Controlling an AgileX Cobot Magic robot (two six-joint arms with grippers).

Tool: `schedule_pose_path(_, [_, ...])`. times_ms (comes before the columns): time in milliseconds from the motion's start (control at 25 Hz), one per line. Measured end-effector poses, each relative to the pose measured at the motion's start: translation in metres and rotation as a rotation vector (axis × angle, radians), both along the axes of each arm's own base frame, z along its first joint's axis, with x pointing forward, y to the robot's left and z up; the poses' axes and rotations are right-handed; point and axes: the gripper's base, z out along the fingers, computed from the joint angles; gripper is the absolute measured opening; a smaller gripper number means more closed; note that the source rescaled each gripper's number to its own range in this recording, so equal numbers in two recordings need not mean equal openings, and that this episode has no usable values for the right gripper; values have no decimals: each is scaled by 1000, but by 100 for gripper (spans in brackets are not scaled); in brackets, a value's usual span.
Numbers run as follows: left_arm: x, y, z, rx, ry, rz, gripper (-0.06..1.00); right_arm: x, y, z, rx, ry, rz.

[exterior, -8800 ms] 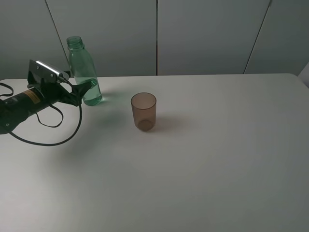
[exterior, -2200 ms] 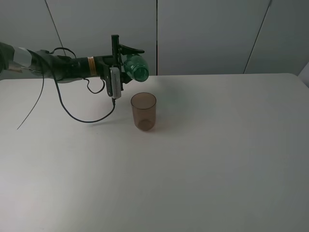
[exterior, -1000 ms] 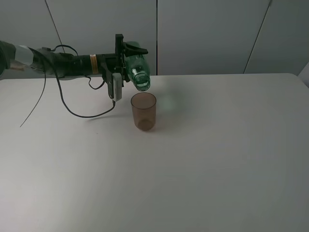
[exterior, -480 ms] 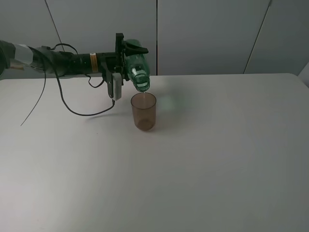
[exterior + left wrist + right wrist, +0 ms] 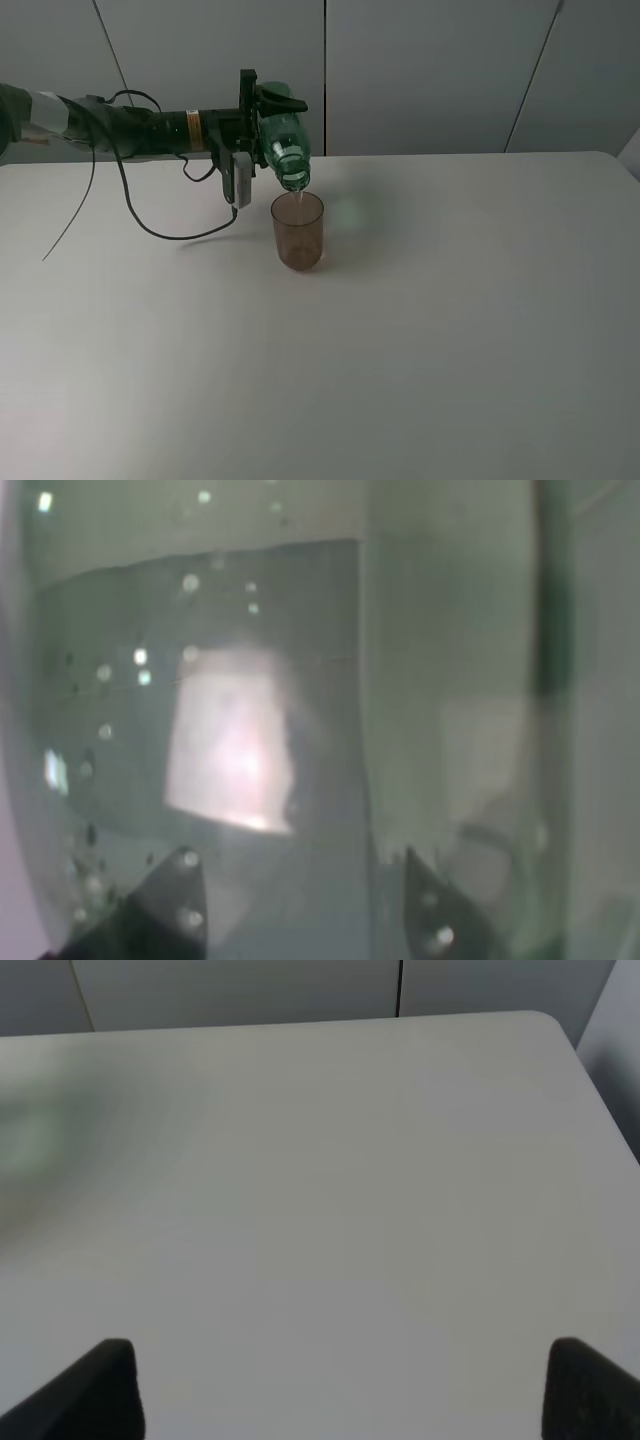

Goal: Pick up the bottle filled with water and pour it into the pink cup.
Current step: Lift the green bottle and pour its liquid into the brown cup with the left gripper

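L claw [image 5: 259, 128] is clamping green bottle [image 5: 288, 150], tilting it neck-down. Pink cup [image 5: 298, 232] is standing just below claw, under bottle mouth. R claw [image 5: 345, 1400] is gaping, empty. Arm's yellow label [image 5: 190, 128]: too small to read.

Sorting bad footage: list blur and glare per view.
Left wrist: bottle fills the frame, out of focus, with a pale glare patch. Right wrist: table sharp, faint green smear. High view: evenly lit; cup crisp, green glint beside it.

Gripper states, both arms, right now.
Left gripper: shut on the bottle, tipped over the pink cup.
Right gripper: open, holding nothing.
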Motion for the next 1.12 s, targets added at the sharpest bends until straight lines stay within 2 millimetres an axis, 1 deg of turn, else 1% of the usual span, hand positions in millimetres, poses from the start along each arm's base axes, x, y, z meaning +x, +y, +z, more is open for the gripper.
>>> schedule_pose_path(800, [0,0,0,18,-72,-8,0,0,0,0,0,0,0])
schedule_pose_path(1120, [-1,0,11,7,-95,-12,0,0,0,0,0,0,0])
